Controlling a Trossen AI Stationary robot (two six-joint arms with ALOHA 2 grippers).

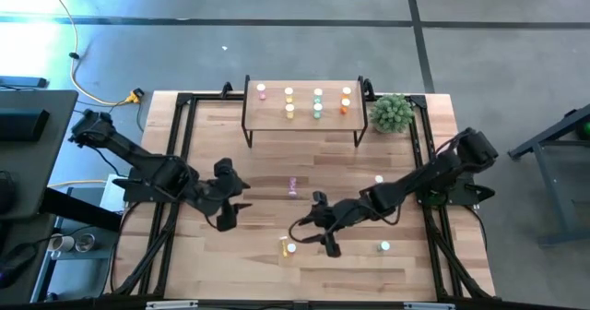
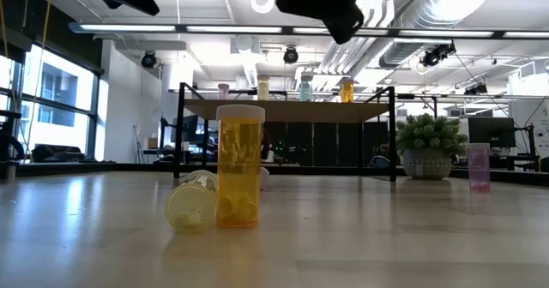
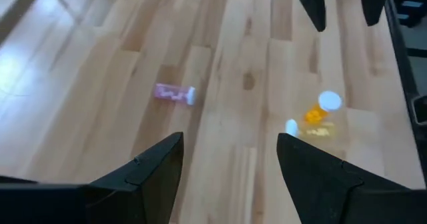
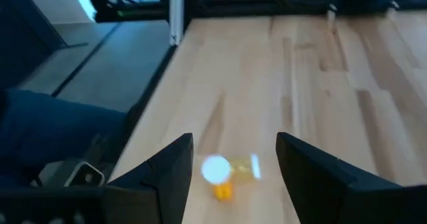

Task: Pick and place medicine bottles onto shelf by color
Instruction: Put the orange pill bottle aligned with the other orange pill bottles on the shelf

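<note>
An orange bottle [image 1: 290, 248] stands upright near the table's near edge, with a yellow bottle [image 1: 283, 244] lying on its side against it. They also show in the low view, the orange [image 2: 239, 166] and the yellow [image 2: 193, 202]. My right gripper [image 1: 312, 235] hovers open just right of the pair, which lies ahead of its fingers [image 4: 219, 174]. My left gripper [image 1: 232, 210] is open and empty above the table's left half. A pink bottle [image 1: 293, 186] lies on its side mid-table [image 3: 175, 93]. The shelf [image 1: 304, 114] stands at the far edge with several bottles on it.
A green bottle [image 1: 384, 246] stands near the near right, and a pink bottle [image 1: 379, 179] stands on the right half [image 2: 479, 166]. A potted plant [image 1: 392, 113] sits right of the shelf. Black frame rails run along the table's left and right edges.
</note>
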